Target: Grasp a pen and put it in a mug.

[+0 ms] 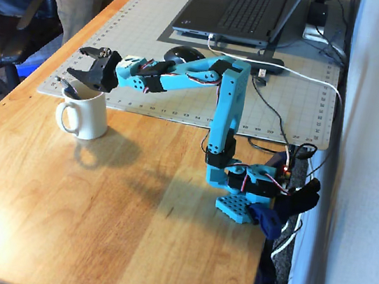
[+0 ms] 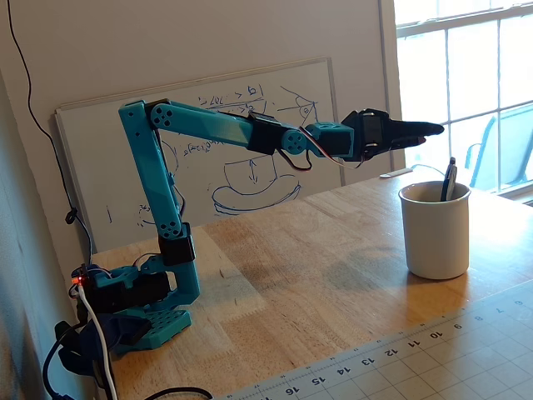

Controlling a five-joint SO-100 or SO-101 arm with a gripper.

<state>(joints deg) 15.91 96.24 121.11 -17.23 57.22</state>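
Observation:
The cream-white mug [image 1: 83, 116] stands upright on the wooden table, just in front of the cutting mat's corner. The dark pen [image 1: 67, 87] stands inside it, leaning on the rim with its top sticking out. In a fixed view from the other side the mug [image 2: 435, 232] is at the right, with the pen [image 2: 449, 178] rising above its rim. My gripper [image 1: 78, 63] hangs just above the mug with its jaws apart and nothing between them. It also shows side-on [image 2: 433, 128] above and slightly left of the mug's rim, clear of the pen.
A gridded cutting mat [image 1: 184, 78] covers the far table, with a laptop [image 1: 236, 7] and a black mouse [image 1: 180, 54] on it. Cables run by the arm's base [image 1: 240, 206]. A whiteboard [image 2: 233, 158] leans on the wall. A chair and a person stand beyond the table's left edge.

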